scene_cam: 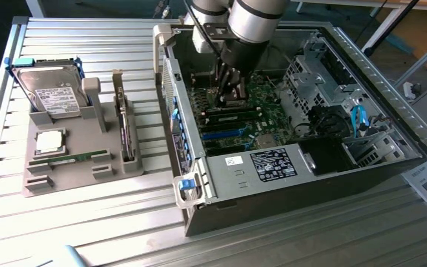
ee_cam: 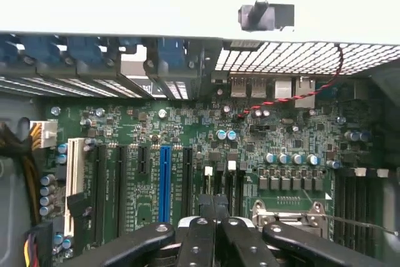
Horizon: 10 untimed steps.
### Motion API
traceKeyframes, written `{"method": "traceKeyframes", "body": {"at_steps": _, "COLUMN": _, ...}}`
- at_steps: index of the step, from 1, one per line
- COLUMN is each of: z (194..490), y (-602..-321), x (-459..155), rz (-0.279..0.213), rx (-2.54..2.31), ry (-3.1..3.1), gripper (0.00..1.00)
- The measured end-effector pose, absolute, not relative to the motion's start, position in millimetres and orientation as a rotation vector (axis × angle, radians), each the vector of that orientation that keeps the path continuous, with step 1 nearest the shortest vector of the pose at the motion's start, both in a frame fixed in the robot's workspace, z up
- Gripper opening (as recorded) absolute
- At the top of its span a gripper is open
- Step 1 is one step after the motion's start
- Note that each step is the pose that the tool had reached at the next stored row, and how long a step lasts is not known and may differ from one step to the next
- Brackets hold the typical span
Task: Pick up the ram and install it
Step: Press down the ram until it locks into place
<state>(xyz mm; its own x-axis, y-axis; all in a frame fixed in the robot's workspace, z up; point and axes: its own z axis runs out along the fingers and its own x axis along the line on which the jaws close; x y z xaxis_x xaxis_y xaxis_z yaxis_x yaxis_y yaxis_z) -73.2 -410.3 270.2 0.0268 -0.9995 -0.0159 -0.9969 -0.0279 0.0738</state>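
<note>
A thin green ram [scene_cam: 71, 159] stick lies flat in a slot of the grey holder tray [scene_cam: 65, 181], on the slatted metal table [scene_cam: 87, 222] at the exterior view's left, well apart from the open computer case [scene_cam: 288, 183]. Just beside the stick on the same tray sits a silver square processor chip [scene_cam: 49, 142]; behind it stands a hard drive [scene_cam: 50, 94] upright in its cradle, and an expansion card [scene_cam: 124, 125] stands on edge along the tray's side nearest the case.

The gripper [scene_cam: 231, 92] hangs inside the case above the motherboard [scene_cam: 243, 119], far from the ram. In the wrist view the black gripper [ee_cam: 214, 220] has its fingers [ee_cam: 197, 242] drawn together with no visible gap and nothing green between them, so the pincer appears closed and empty. Below it lie the green motherboard [ee_cam: 187, 148], a blue expansion slot [ee_cam: 165, 182], black slots alongside it, and a white slot [ee_cam: 75, 173] nearer the case wall. A red-and-black twisted wire [ee_cam: 294, 95] runs across the rear ports, and a perforated metal grille [ee_cam: 287, 60] lines the case's back panel.

In the exterior view, black memory slots [scene_cam: 232, 117] sit just in front of the gripper on the board, and blue cables [scene_cam: 359, 119] hang in the drive bay at the exterior view's right. A white label [scene_cam: 273, 164] marks the metal cover near the case's front.
</note>
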Motion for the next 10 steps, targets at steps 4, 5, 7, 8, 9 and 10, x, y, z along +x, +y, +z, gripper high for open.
{"method": "traceKeyframes", "body": {"at_steps": 4, "z": 270, "y": -410, "x": -52, "rz": -0.119, "rx": 2.21, "ry": -2.15, "gripper": 0.1}}
{"method": "traceKeyframes", "body": {"at_steps": 5, "z": 270, "y": -410, "x": -47, "rz": -0.125, "rx": 2.207, "ry": -2.148, "gripper": 0.1}}
{"method": "traceKeyframes", "body": {"at_steps": 7, "z": 270, "y": -410, "x": -37, "rz": -0.135, "rx": 2.202, "ry": -2.143, "gripper": 0.1}}
{"method": "traceKeyframes", "body": {"at_steps": 8, "z": 270, "y": -410, "x": -32, "rz": -0.14, "rx": 2.2, "ry": -2.141, "gripper": 0.1}}
{"method": "traceKeyframes", "body": {"at_steps": 9, "z": 270, "y": -411, "x": -26, "rz": -0.145, "rx": 2.197, "ry": -2.138, "gripper": 0.1}}
{"method": "traceKeyframes", "body": {"at_steps": 10, "z": 270, "y": -411, "x": -17, "rz": -0.153, "rx": 2.192, "ry": -2.134, "gripper": 0.1}}
